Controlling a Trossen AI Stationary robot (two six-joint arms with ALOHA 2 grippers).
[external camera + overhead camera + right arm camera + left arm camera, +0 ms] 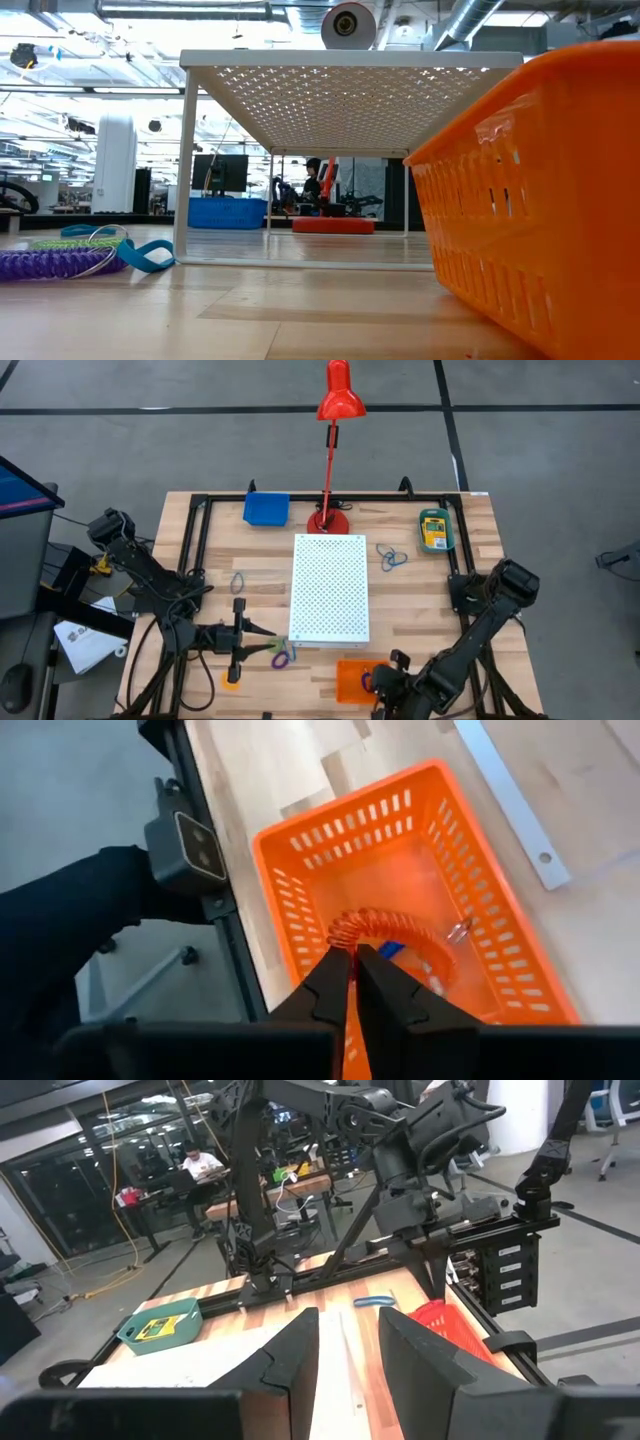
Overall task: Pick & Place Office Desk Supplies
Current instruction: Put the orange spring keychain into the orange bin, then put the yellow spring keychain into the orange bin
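My right gripper (354, 963) hangs over the orange tray (300, 870) at the table's near edge, fingers shut. Its tips stand just above an orange spiral loop (400, 925) lying in the tray. My left gripper (268, 632) is open and empty, level above the table left of the white board. Purple and green loops (283, 653) lie just near of it, resting flat on the wood (50, 262). A blue loop (238, 582) lies farther off. More blue loops (390, 557) lie right of the board. A crayon box sits in the teal tray (434, 530). The blue tray (266, 508) stands at the far edge. My right gripper points down into the orange tray, its fingertips (340, 960) right at the near end of the orange spiral loop (343, 932). Whether they touch it, I cannot tell. The loop lies on the tray floor.
The white perforated board (329, 588) stands on legs mid-table. The red desk lamp (328, 518) rises behind it. A small orange item (231, 682) lies near the table's near-left edge. A black frame rail (190, 550) runs around the table.
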